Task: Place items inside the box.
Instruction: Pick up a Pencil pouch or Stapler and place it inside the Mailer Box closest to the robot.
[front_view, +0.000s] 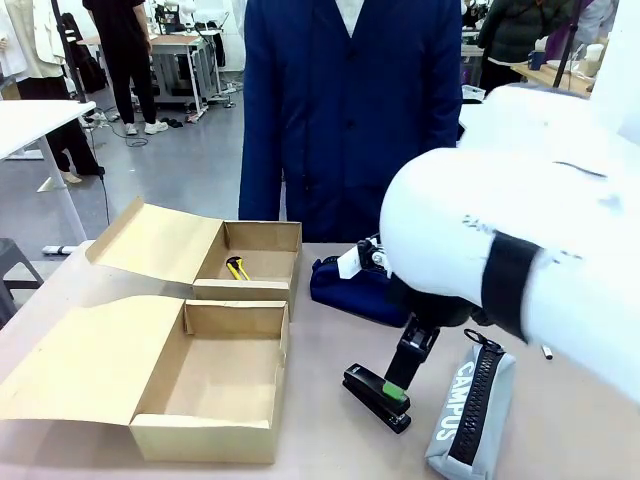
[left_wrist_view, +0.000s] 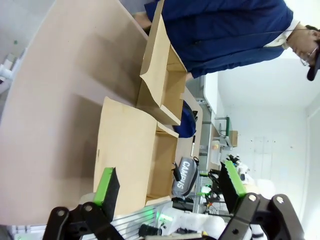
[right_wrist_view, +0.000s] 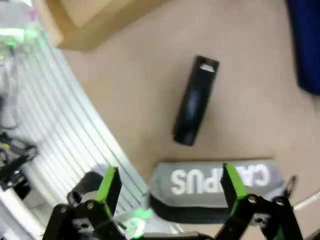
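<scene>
A black stapler (front_view: 375, 398) (right_wrist_view: 196, 100) lies on the table right of the near cardboard box (front_view: 210, 385). My right gripper (front_view: 401, 383) (right_wrist_view: 171, 184) hangs open just above the stapler and the grey "CAMPUS" pencil case (front_view: 468, 412) (right_wrist_view: 215, 182), holding nothing. The navy pouch (front_view: 345, 287) (right_wrist_view: 306, 45) lies behind them. A small yellow tool (front_view: 237, 267) rests inside the far box (front_view: 262, 240). My left gripper (left_wrist_view: 170, 182) is open and empty, looking over both boxes (left_wrist_view: 131, 150) and the pencil case (left_wrist_view: 184, 175) from the side.
A person in a navy coat (front_view: 350, 110) stands at the far edge of the table. Both boxes have their lids folded open to the left (front_view: 90, 355). My bulky white right arm (front_view: 520, 220) covers the table's right side. Bare table lies between the boxes and the stapler.
</scene>
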